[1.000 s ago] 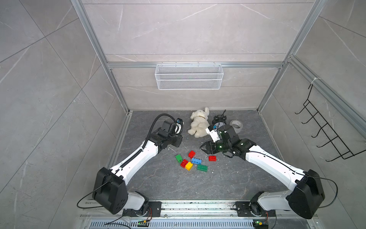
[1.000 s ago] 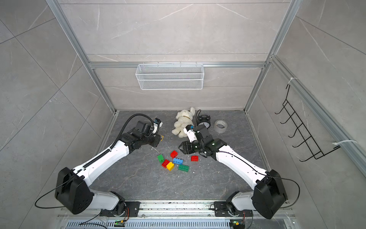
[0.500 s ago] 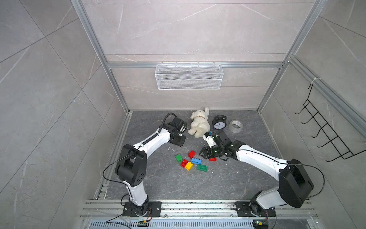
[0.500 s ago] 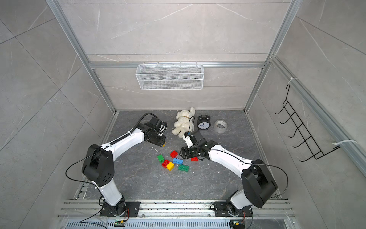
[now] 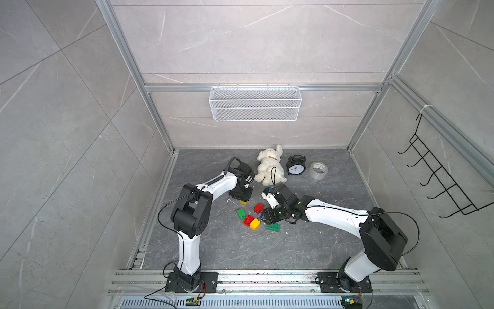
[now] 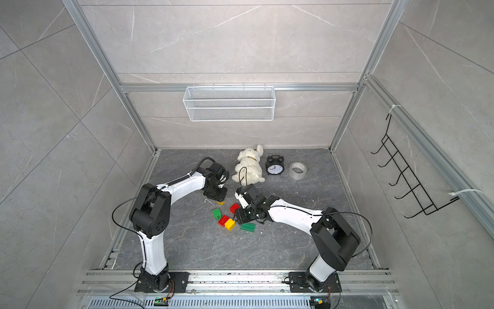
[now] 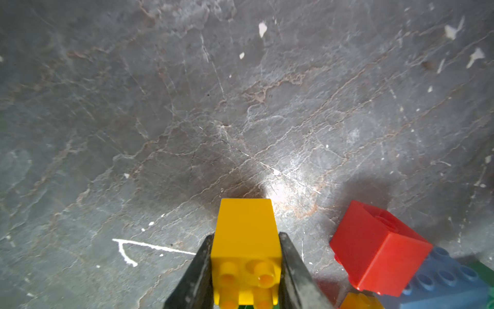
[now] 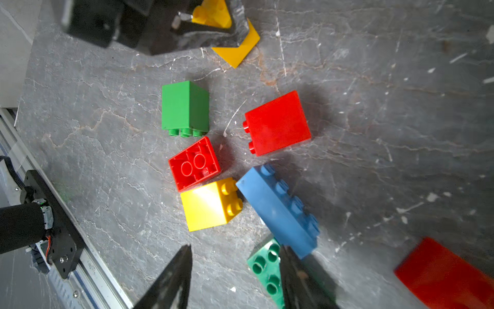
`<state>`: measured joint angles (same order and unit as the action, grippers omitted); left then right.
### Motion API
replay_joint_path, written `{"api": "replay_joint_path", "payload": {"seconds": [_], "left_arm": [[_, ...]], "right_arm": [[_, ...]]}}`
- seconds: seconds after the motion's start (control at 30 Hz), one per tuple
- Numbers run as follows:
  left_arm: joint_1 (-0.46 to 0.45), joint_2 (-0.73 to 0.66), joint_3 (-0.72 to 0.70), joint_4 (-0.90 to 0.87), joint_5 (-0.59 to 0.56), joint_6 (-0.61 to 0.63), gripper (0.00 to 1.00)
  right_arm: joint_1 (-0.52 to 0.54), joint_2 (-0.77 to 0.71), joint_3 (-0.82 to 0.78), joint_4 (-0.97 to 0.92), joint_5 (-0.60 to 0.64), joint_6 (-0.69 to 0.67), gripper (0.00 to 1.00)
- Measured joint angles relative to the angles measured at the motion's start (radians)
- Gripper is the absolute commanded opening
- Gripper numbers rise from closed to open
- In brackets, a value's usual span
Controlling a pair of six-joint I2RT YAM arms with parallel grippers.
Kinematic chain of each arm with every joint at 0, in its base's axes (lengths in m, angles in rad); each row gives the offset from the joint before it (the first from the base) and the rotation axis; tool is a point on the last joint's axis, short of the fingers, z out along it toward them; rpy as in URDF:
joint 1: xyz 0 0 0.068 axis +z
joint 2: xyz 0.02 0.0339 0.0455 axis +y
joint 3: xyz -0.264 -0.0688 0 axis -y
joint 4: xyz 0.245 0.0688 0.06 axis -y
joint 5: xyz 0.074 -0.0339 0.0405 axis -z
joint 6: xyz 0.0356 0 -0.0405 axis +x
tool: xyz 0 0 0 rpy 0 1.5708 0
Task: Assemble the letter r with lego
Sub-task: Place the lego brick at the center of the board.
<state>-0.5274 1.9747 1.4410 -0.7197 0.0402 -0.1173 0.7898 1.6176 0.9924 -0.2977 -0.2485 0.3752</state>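
The left pincer (image 7: 246, 239) is pinching a yellow brick (image 7: 244, 224) by its two sides, studs toward the wrist camera. In both top views it hangs low over the gray counter (image 5: 213, 246), near the dog (image 5: 270, 167), on the side toward the robot's feet; I cannot tell if it touches the counter. The right pincer (image 8: 234, 252) is spread apart with nothing in it, and one finger (image 8: 294, 270) covers part of a flat green brick (image 8: 263, 263). The other lego lies loose in a bunch, farther from the dog than the pinched one: a tall green brick (image 8: 184, 107), a red brick (image 8: 278, 123) on its side, an upturned red brick (image 8: 193, 163), a second yellow brick (image 8: 208, 208) right against it, and a long blue brick (image 8: 278, 208) with one end at the flat green one. A clock (image 5: 295, 168) stands just beside the dog, on the robot's right, and a tape roll (image 5: 318, 170) sits past it
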Motion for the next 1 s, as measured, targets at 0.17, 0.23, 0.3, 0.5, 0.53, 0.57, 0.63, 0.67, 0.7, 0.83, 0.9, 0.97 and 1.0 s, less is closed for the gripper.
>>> {"api": "replay_joint_path", "payload": {"seconds": [0.17,0.23,0.3,0.5,0.53,0.57,0.63,0.67,0.7,0.83,0.9,0.97,1.0], "left_arm": [[0.0,0.003,0.0,0.009,0.021,-0.007,0.76],[0.0,0.003,-0.003,0.018,0.023,-0.013,0.89],[0.0,-0.005,-0.023,0.046,0.023,-0.018,1.0],[0.03,-0.212,-0.249,0.206,0.019,-0.072,1.0],[0.041,-0.275,-0.296,0.237,0.012,-0.079,1.0],[0.053,-0.361,-0.353,0.28,-0.002,-0.087,1.0],[0.068,-0.517,-0.441,0.357,-0.045,-0.097,1.0],[0.076,-0.599,-0.484,0.403,-0.068,-0.1,1.0],[0.078,-0.676,-0.524,0.448,-0.087,-0.1,1.0],[0.077,-0.907,-0.672,0.62,-0.122,-0.101,1.0],[0.076,-0.973,-0.733,0.664,-0.141,-0.114,1.0],[0.076,-1.021,-0.787,0.69,-0.156,-0.126,1.0],[0.076,-1.041,-0.809,0.699,-0.164,-0.132,1.0]], "right_arm": [[0.043,0.019,0.003,0.0,0.026,0.009,0.55],[0.058,0.031,0.005,0.0,0.035,0.014,0.55],[0.077,0.041,0.008,-0.001,0.054,0.022,0.55],[0.154,0.042,0.026,0.008,0.137,0.029,0.55],[0.166,0.042,0.029,0.011,0.147,0.027,0.55],[0.177,0.042,0.033,0.014,0.157,0.023,0.55],[0.191,0.048,0.051,0.016,0.168,0.011,0.55],[0.195,0.06,0.074,0.017,0.174,-0.001,0.55],[0.197,0.078,0.098,0.019,0.179,-0.011,0.55],[0.198,0.174,0.203,0.034,0.196,-0.061,0.55],[0.198,0.22,0.246,0.034,0.201,-0.083,0.55],[0.198,0.264,0.286,0.03,0.208,-0.103,0.55],[0.198,0.285,0.303,0.029,0.212,-0.111,0.55]]}}
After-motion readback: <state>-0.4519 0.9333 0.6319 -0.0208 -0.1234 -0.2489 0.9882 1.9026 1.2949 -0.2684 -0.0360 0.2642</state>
